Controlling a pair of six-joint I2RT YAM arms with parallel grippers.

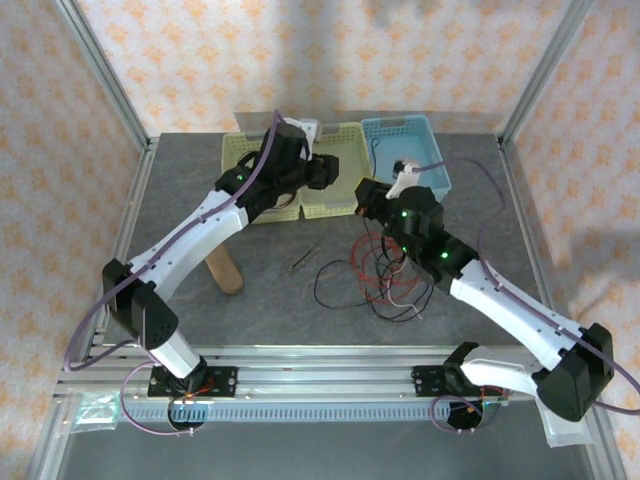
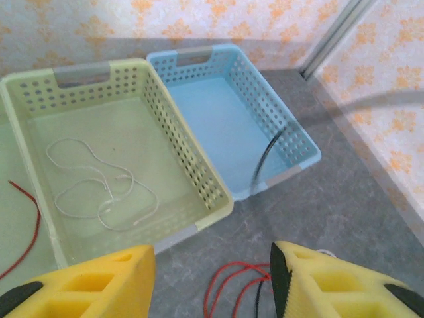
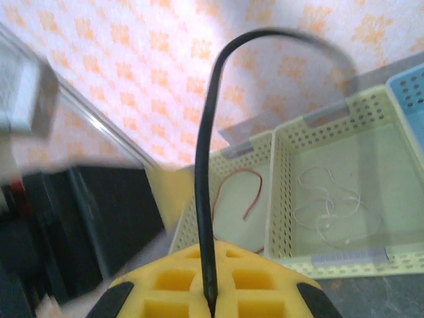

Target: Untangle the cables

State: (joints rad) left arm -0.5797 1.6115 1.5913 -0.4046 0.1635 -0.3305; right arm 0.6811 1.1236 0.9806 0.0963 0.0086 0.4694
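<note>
Thin whitish wire & thin red wire binned; red/black wire tangle left on table; R gripper pinches thin black wire, L gripper agape, empty.

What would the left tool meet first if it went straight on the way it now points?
Probably the blue basket, beyond the red cable lying on the table; depth is unclear.

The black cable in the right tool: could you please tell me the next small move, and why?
Probably carry the black cable over the blue basket and release: the right tool is shut on it, and that basket holds no cable yet.
</note>
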